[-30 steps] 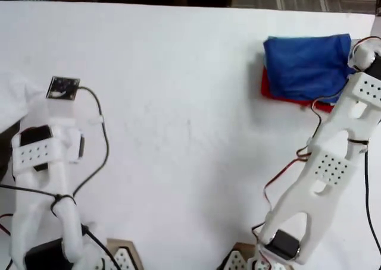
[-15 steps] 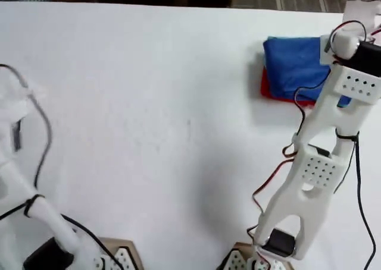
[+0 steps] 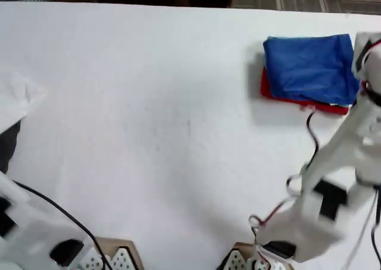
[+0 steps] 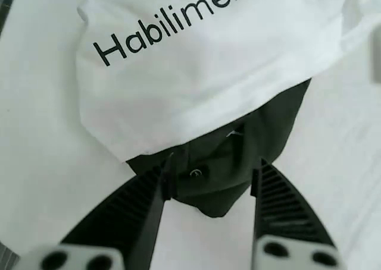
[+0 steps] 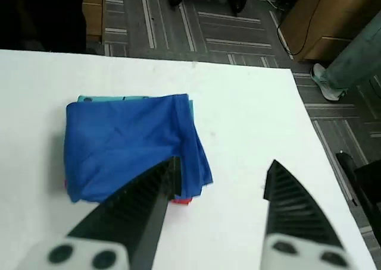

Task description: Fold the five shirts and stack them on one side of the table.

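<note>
Left wrist view: my left gripper (image 4: 212, 173) is spread wide, with the dark shirt (image 4: 274, 127) straight ahead of its jaws, half under the white shirt (image 4: 208, 74); this arm's nearer.

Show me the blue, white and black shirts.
blue shirt (image 3: 309, 68): high view, middle of its top.
white shirt (image 4: 202, 74): left wrist view, below the lettering.
black shirt (image 4: 223, 163): left wrist view, its uncovered part.
</note>
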Controlling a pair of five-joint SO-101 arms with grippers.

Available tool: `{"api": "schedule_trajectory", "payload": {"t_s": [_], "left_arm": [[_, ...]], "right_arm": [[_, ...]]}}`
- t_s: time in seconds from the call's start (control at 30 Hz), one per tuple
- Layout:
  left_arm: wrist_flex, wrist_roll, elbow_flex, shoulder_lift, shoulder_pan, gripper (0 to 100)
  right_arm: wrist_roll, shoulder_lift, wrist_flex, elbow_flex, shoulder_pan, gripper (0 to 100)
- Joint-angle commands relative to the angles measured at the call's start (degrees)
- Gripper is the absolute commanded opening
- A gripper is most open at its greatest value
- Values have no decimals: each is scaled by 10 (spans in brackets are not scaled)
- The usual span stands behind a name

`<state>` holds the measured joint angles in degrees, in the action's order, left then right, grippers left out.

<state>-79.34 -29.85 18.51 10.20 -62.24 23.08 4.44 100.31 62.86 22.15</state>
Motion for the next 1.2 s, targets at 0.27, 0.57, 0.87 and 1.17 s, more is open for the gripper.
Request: {"api": "schedule_trajectory", "payload": {"t_s": [0.27,0.57,0.87,1.17], "left_arm": [[-90,-8,589,421,-19,222],[-128,-47,720,606,-18,222],[-178,-42,727,647,-15,38],[-231,44,752,528,59,25]], "right_arm": [[-3,-570,10,-632,-103,221],[-3,-682,10,-830,-112,221],[-4,-689,10,-862,-111,221],[-4,-690,10,-901,-111,221]]}}
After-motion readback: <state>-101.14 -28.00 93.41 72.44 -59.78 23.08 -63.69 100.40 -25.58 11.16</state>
